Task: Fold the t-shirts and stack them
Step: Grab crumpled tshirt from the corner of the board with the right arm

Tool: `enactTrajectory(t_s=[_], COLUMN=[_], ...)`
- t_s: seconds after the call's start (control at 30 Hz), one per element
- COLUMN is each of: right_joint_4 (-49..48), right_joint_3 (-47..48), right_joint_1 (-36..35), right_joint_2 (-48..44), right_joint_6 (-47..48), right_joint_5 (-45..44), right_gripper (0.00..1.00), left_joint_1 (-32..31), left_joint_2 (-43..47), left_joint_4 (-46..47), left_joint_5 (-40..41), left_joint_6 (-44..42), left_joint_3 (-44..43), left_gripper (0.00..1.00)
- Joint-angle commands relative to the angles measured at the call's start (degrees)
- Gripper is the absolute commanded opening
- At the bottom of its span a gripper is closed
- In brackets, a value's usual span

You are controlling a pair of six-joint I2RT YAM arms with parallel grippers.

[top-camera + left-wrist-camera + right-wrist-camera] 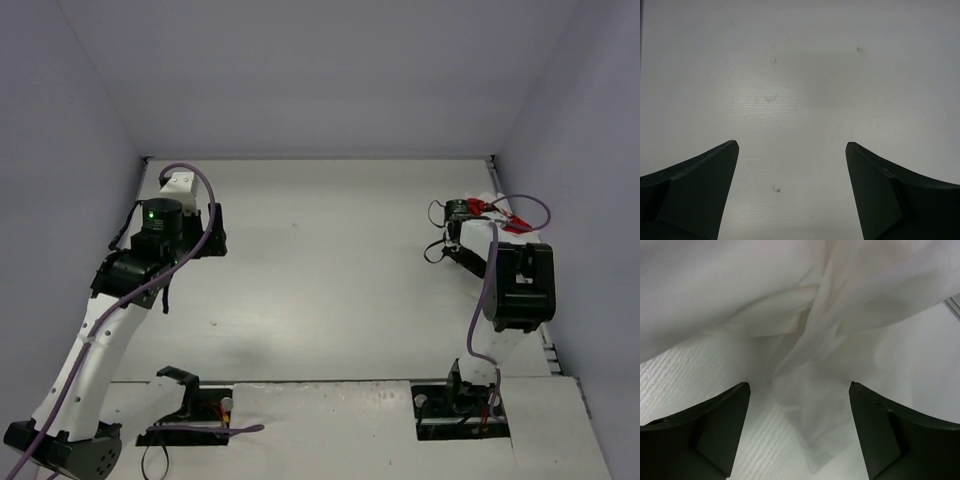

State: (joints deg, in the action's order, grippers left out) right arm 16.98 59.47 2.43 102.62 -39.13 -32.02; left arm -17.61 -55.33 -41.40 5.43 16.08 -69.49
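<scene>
A crumpled white t-shirt (805, 305) fills the upper part of the right wrist view, and a thin fold of it hangs down between the fingers. In the top view it is a small white heap (497, 200) with red marks at the far right edge of the table. My right gripper (799, 405) is open, its jaws on either side of the hanging fold without closing on it; it also shows in the top view (472, 212). My left gripper (792, 150) is open and empty over bare table at the far left (214, 236).
The white table (330, 280) is walled by grey panels on the left, back and right. Both arm bases and their mounting plates sit at the near edge. A purple cable loops over each arm.
</scene>
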Motion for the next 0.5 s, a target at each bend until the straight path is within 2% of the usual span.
enactTrajectory(t_s=[0.0, 0.03, 0.07, 0.1, 0.17, 0.2, 0.27, 0.33, 0.37, 0.47], right_joint_4=[-1.53, -2.58, -3.75, -4.34, -5.61, -5.81, -5.79, -5.52, -5.29, -4.59], right_joint_3=[-4.26, -5.16, -6.11, -6.56, -7.13, -6.8, -5.72, -2.64, 0.65, 8.81], right_joint_1=[2.53, 2.89, 3.08, 3.05, 3.2, 2.8, 0.8, -4.17, -8.29, -14.01], right_joint_2=[0.95, 0.97, 0.86, 0.7, -0.01, -0.89, -2.71, -7.1, -10.13, -14.14], right_joint_6=[-1.32, -0.85, 0.21, 1.22, 2.37, 3.71, 7.5, 10.42, 12.82, 16.47], right_joint_5=[5.09, 6.11, 6.87, 7.56, 9.19, 9.9, 10.01, 9.91, 10.96, 17.54], right_gripper=[0.68, 0.6, 0.48, 0.31, 0.08, 0.0, 0.0, 0.0, 0.0, 0.0], left_joint_1=[-0.09, -0.18, -0.24, -0.24, -0.24, -0.24, -0.24, -0.24, -0.24, -0.15], left_joint_2=[1.05, 1.13, 1.25, 1.39, 1.67, 1.82, 1.87, 1.59, 1.27, 0.57], left_joint_4=[2.08, 2.06, 2.11, 2.11, 2.11, 2.1, 1.99, 1.42, 0.78, -0.27], left_joint_5=[-1.89, -1.83, -1.83, -1.83, -1.74, -1.73, -1.61, -0.8, 0.4, 3.12], left_joint_6=[1.44, 1.46, 1.41, 1.43, 1.56, 1.5, 1.47, 0.99, 0.44, -0.35], left_joint_3=[-0.63, -0.47, -0.47, -0.47, -0.57, -0.73, -1.49, -2.68, -4.2, -8.74], left_gripper=[0.85, 0.85, 0.85, 0.85, 0.85, 0.85, 0.85, 0.85, 0.85, 0.85])
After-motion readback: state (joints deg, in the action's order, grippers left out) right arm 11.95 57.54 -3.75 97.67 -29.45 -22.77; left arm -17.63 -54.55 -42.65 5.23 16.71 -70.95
